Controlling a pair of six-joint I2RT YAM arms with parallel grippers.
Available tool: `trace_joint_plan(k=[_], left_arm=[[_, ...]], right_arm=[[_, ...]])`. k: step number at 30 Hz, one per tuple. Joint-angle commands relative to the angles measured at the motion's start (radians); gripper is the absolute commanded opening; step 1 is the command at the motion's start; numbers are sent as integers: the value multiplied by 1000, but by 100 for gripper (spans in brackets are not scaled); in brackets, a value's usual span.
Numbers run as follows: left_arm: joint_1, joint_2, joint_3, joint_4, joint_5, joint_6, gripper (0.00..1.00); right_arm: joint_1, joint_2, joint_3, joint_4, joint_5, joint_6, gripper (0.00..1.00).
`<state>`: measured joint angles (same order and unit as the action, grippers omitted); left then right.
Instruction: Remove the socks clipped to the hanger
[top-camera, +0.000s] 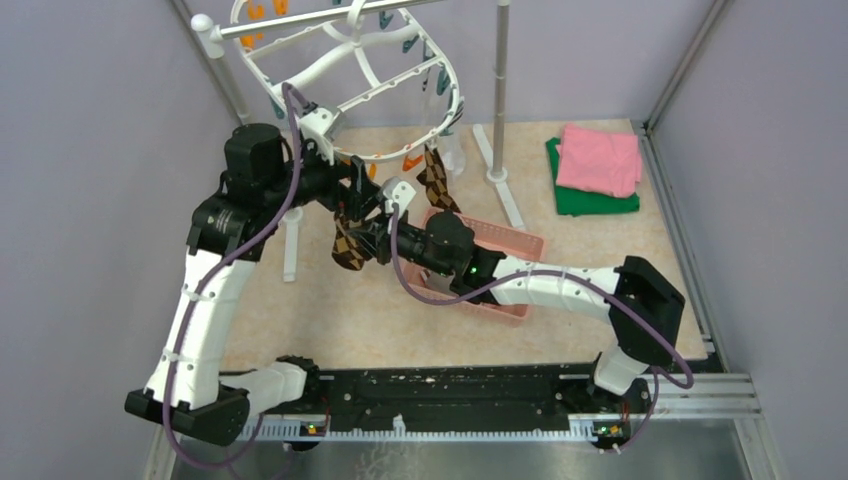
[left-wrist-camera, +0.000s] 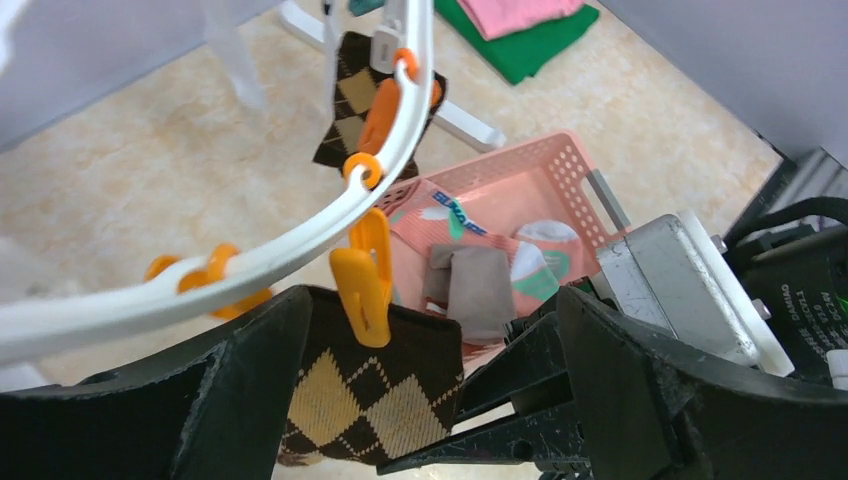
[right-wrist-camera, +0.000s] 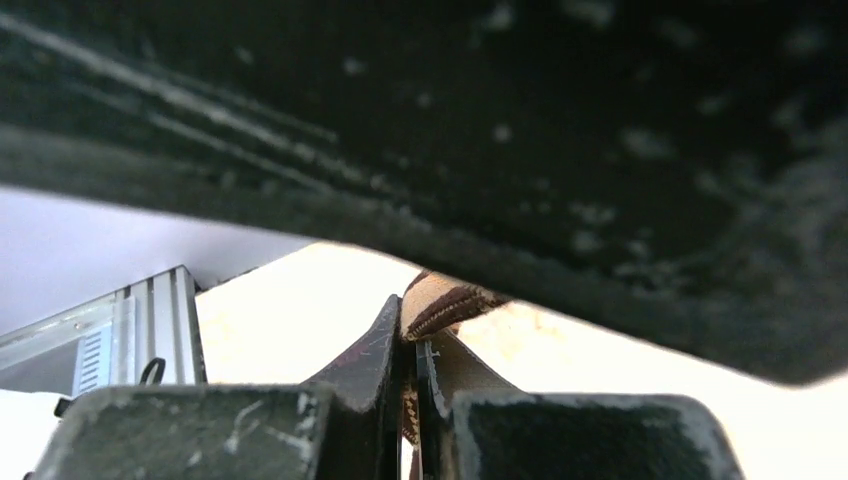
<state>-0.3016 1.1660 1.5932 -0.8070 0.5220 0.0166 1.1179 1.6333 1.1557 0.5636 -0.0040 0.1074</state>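
The white oval hanger hangs from the pole stand, and its rim crosses the left wrist view. A brown diamond sock hangs from an orange clip on that rim and also shows in the left wrist view. My left gripper is open, its jaws standing wide on either side of the clip and the sock's top. My right gripper is shut on the sock's lower edge. The pinched sock sticks out above the fingers. A second brown diamond sock hangs further right on the rim.
A pink basket under the right arm holds a grey sock and pink-and-white ones. Folded pink and green cloths lie at the back right. The stand's pole and white feet stand behind the basket. Walls close in on both sides.
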Motion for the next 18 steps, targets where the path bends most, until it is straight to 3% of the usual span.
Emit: trace_joint_plan(k=[1, 11, 18], left_arm=[[-3, -89, -23, 58, -134, -47, 99], [-4, -120, -59, 95, -218, -52, 98], [-3, -125, -84, 129, -305, -29, 86]], right_arm=[[36, 42, 85, 43, -14, -7, 0], [64, 123, 191, 16, -1, -35, 0], [85, 175, 249, 1, 17, -45, 0]])
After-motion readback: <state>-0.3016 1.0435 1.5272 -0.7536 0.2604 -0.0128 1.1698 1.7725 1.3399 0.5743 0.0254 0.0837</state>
